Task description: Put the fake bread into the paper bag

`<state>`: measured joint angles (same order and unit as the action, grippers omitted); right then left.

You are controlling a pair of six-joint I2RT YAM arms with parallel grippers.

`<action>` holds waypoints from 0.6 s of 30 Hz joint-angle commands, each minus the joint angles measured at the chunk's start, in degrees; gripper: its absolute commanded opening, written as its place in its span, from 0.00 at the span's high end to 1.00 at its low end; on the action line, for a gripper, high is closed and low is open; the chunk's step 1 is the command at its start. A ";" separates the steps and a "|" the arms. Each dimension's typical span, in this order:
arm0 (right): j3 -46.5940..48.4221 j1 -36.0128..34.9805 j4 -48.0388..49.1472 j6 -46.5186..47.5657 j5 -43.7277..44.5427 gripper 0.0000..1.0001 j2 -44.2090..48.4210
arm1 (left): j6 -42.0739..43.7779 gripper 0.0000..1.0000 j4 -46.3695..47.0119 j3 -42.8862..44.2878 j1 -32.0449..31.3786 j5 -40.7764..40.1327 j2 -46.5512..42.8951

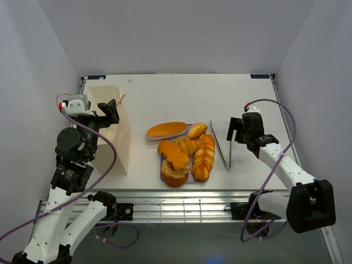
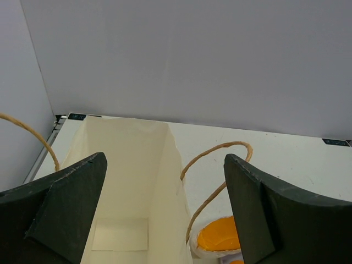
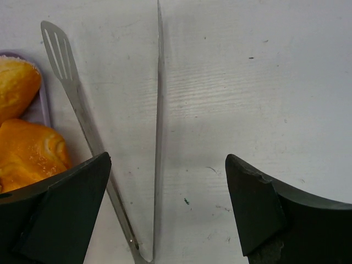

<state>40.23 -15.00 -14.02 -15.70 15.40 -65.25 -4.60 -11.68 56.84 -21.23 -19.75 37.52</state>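
Note:
The paper bag (image 1: pixel 113 135) stands open at the left of the table. My left gripper (image 1: pixel 111 111) is open and empty above its mouth. In the left wrist view (image 2: pixel 165 214) the bag's inside (image 2: pixel 121 187) and a cord handle (image 2: pixel 217 162) lie between the jaws. The fake bread lies in the middle: long flat loaf (image 1: pixel 166 130), round bun (image 1: pixel 197 130), croissant (image 1: pixel 186 146), braided loaf (image 1: pixel 204 158), turnover (image 1: pixel 173 155), ring (image 1: pixel 175 174). My right gripper (image 1: pixel 236 135) is open and empty above the table beside the bread; the right wrist view (image 3: pixel 168 214) shows bread (image 3: pixel 25 151) at its left.
Silver metal tongs (image 1: pixel 223 146) lie spread open right of the bread, under my right gripper (image 3: pixel 158 137). A lavender tray (image 3: pixel 41 107) holds most of the bread. White walls close in the table on three sides.

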 commanded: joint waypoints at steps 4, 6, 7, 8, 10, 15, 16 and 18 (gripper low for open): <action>-0.41 -0.46 3.12 4.28 -8.98 0.10 -4.44 | 0.20 0.02 3.33 -3.66 -0.47 -1.61 -3.06; -0.76 -0.81 3.47 5.15 -11.43 0.10 -6.02 | 0.29 0.02 4.12 -4.63 -0.47 -1.61 -3.59; -0.59 -1.16 3.21 5.33 -12.14 0.10 -6.90 | 0.12 0.02 4.21 -4.72 -0.47 -1.70 -3.59; -0.50 -1.43 3.04 5.68 -13.45 0.10 -7.17 | 0.03 0.02 4.21 -4.72 -0.47 -1.96 -3.59; -0.33 -2.48 3.03 5.86 -14.08 0.10 -7.95 | -0.32 0.02 4.56 -4.98 -0.47 -2.83 -3.42; -0.76 -3.45 3.47 5.69 -12.50 0.10 -11.38 | -0.94 0.02 4.83 -5.42 -0.47 -3.89 -3.50; -0.85 -3.45 3.74 5.68 -12.50 0.10 -13.04 | -1.02 0.02 4.91 -5.60 -0.47 -3.89 -3.76; -0.77 -3.54 4.09 5.68 -12.67 0.10 -14.72 | -1.11 0.02 5.09 -5.60 -0.47 -3.89 -3.94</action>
<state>40.21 -18.41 -11.70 -10.87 3.16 -77.95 -5.19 -7.66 51.79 -21.50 -22.79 34.22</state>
